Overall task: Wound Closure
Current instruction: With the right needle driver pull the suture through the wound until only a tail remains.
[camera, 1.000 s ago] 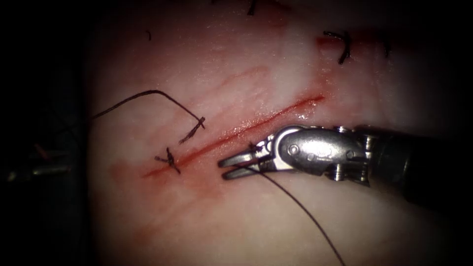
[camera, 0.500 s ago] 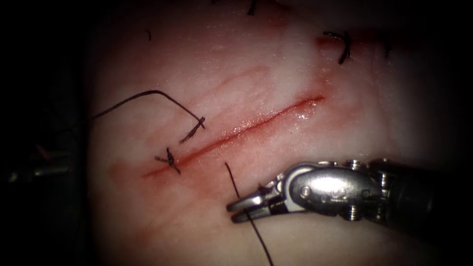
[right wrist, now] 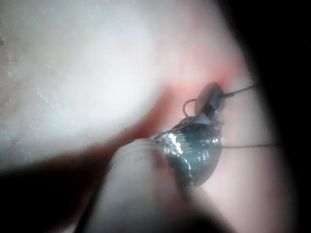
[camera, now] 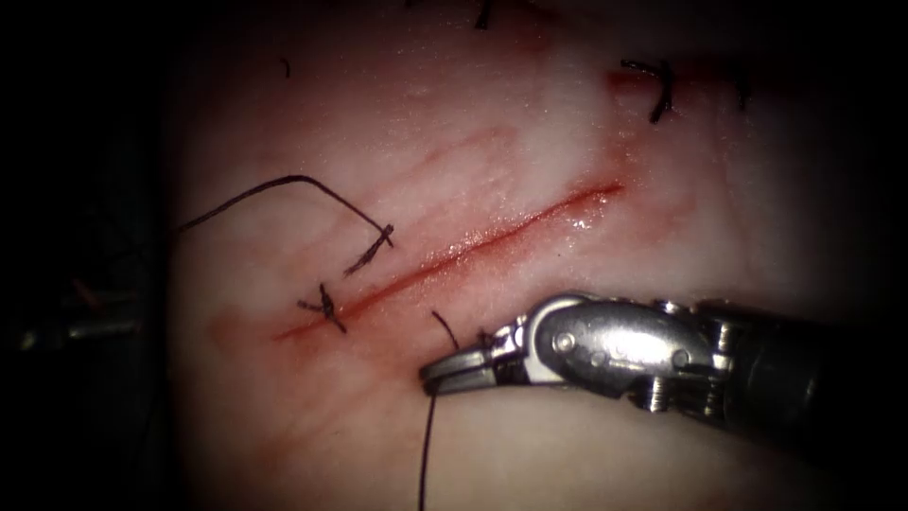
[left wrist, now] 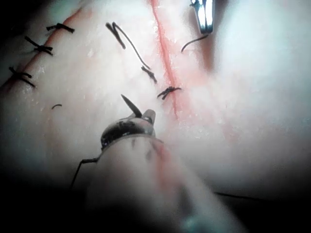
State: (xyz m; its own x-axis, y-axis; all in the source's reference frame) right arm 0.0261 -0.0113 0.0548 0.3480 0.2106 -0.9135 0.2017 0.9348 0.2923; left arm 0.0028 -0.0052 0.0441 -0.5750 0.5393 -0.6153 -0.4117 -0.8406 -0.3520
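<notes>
Two tools are mine, and the right one comes in over the tissue (camera: 586, 454) on the right side of the cut (camera: 473, 248). My right claw (camera: 445, 371) is pressed together and pinches the thread (camera: 423, 454) close to the tips. From the pinch, one short stretch curls up toward the cut and enters the skin just short of it. The long run drops straight down over the tissue and out of the endoscope view. In the right wrist view the same strand loops beside the closed tips and trails away on the far side. My left claw (left wrist: 141, 112) hangs off to the left, well apart from the cut, over pale tissue. I cannot tell how it stands or whether it holds anything; a dark strand runs off beside its wrist. I cannot place the needle. One stitch (camera: 326, 308) crosses the cut near its lower left end, with short tails sticking out on both sides. Left of the cut a strand (camera: 303, 178) arcs across the tissue and ends in a knot with short tails near the cut without touching it. Red fluid (camera: 378, 345) stains the tissue along the cut and below it, between the stitch and my right claw. Older stitches (camera: 657, 87) sit far up on the right.
</notes>
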